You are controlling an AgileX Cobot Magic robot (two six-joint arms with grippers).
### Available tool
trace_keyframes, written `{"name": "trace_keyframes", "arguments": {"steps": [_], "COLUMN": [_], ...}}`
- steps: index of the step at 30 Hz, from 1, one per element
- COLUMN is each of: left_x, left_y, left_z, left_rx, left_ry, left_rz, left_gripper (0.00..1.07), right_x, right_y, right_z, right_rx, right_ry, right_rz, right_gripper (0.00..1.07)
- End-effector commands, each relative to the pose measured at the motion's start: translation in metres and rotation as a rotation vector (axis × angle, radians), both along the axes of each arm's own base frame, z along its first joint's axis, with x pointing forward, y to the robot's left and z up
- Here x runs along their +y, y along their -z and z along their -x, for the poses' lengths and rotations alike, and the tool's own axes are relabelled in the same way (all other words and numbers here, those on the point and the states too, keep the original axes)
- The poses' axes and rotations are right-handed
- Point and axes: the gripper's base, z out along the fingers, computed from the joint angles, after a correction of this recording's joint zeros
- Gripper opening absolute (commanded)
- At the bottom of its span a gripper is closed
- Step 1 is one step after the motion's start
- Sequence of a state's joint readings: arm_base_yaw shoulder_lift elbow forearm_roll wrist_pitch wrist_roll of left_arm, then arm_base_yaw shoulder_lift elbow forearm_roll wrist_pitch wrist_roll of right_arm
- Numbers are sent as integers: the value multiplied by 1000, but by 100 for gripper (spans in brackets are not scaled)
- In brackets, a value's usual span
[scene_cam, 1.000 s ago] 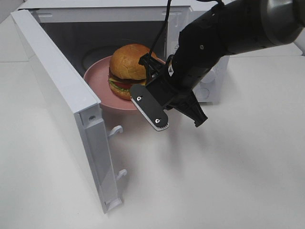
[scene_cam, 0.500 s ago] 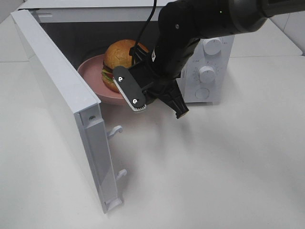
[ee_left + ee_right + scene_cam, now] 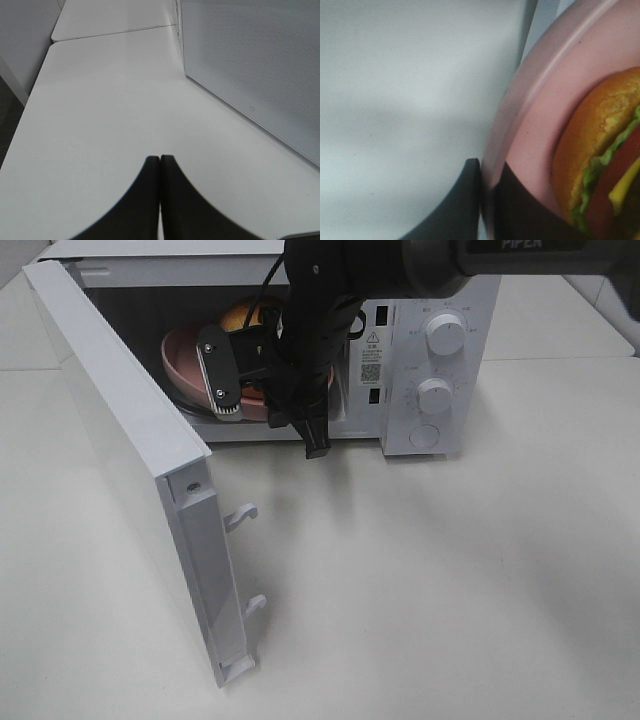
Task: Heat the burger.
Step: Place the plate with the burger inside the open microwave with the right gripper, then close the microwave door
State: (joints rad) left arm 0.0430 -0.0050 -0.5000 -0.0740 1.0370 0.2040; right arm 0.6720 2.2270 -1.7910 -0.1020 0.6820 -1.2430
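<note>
Starting nearest, we count one white table (image 3: 450,590) and one microwave door (image 3: 130,440) swung wide open, with two latch hooks (image 3: 240,515) on its free edge. The left gripper (image 3: 160,165) hangs over that table beside the door's mesh panel, its fingers pressed together with nothing between them.

Farther in, one dark arm (image 3: 320,300) reaches across into the mouth of the single microwave (image 3: 400,280). The right gripper (image 3: 485,172) is pinched tight on the rim of the one pink plate (image 3: 540,110), one finger on each face of the rim.

We count one burger (image 3: 600,150). It lies on the plate, inside the oven's cavity, mostly hidden behind the arm in the high view. It is round, so we can name no long axis; its bun, lettuce and red layer face the gripper edge-on. Whether the plate rests on the oven floor we cannot tell.

Beyond, on the panel, we count two knobs (image 3: 445,335), one above the other.
</note>
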Motion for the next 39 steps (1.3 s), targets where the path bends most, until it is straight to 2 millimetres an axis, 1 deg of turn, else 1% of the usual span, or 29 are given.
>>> {"name": "trace_keyframes", "arguments": {"steps": [1,2,4,5,8,14,22,24,27,28,29,30,32,33,34,39], "left_x": [0,0,0,0,0,0,0,0,0,0,0,0,0,0,0,0], "left_y": [1,1,1,1,1,1,1,1,1,1,1,1,1,1,1,1], "left_z": [3,3,3,3,3,3,3,3,3,3,3,3,3,3,3,3], "left_rx": [-18,-18,-18,-18,-18,-18,-18,-18,-18,-18,-18,-18,-18,-18,-18,-18], "left_ry": [3,3,3,3,3,3,3,3,3,3,3,3,3,3,3,3], "left_rz": [4,4,4,4,4,4,4,4,4,4,4,4,4,4,4,4], "left_gripper": [0,0,0,0,0,0,0,0,0,0,0,0,0,0,0,0], "right_x": [7,10,12,15,18,19,19,20,20,20,20,20,21,21,21,23], "right_y": [-8,-5,-5,-4,-2,2,2,2,2,2,2,2,1,1,-3,-11], "right_z": [-9,-13,-15,-19,-23,-24,-24,-23,-23,-23,-23,-23,-22,-22,-21,-16], "right_rx": [-40,-37,-35,-29,-13,8,24,40,42,48,52,52,64,64,69,81], "right_ry": [37,64,82,132,177,188,258,313,323,340,357,357,387,387,414,449], "right_rz": [-56,-72,-82,-112,-126,-123,-156,-181,-185,-192,-198,-198,-210,-210,-225,-251], "right_gripper": [0,0,0,0,0,0,0,9,12,18,21,21,35,35,39,40]}}
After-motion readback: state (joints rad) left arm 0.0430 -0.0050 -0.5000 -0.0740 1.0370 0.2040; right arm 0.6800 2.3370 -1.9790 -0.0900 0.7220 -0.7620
